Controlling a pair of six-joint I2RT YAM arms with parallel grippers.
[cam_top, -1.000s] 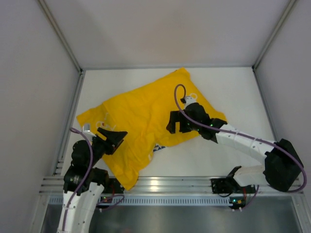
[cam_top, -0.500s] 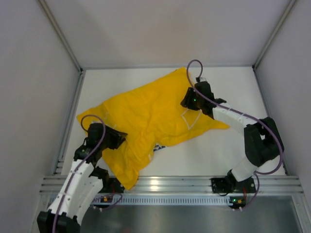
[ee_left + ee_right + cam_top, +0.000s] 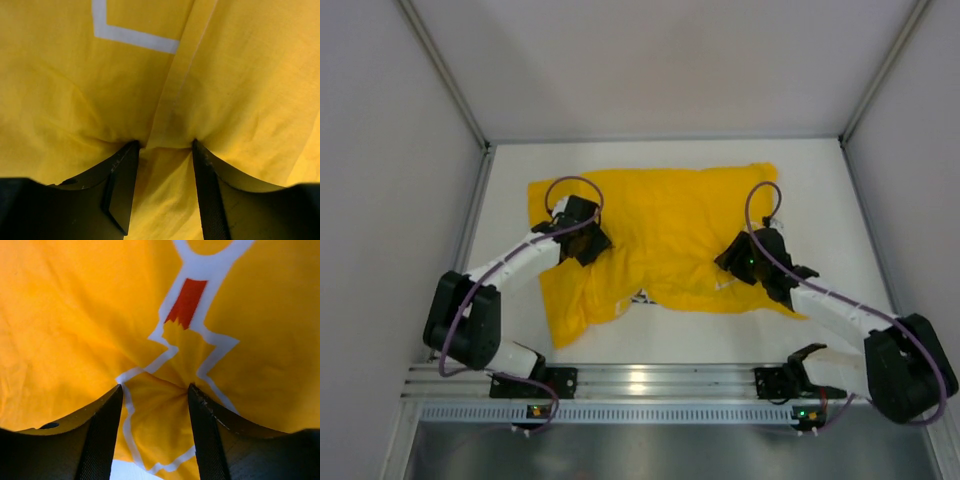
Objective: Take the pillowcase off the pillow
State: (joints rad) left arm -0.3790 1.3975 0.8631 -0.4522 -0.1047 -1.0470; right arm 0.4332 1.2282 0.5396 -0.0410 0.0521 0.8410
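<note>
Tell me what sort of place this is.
Probably a lab robot test cell: plain white wall panels enclose a white tabletop, a grooved aluminium rail runs along its near edge, and a bright yellow printed fabric pillowcase lies on it.

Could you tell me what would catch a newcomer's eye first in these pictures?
The bright yellow pillowcase dominates, lying wrinkled across the middle of the white table. The left gripper pinches a fold on its left part, and the right gripper bunches fabric near its right front edge. In the right wrist view, a small red patch sits within the white print, just beyond the fingers.
</note>
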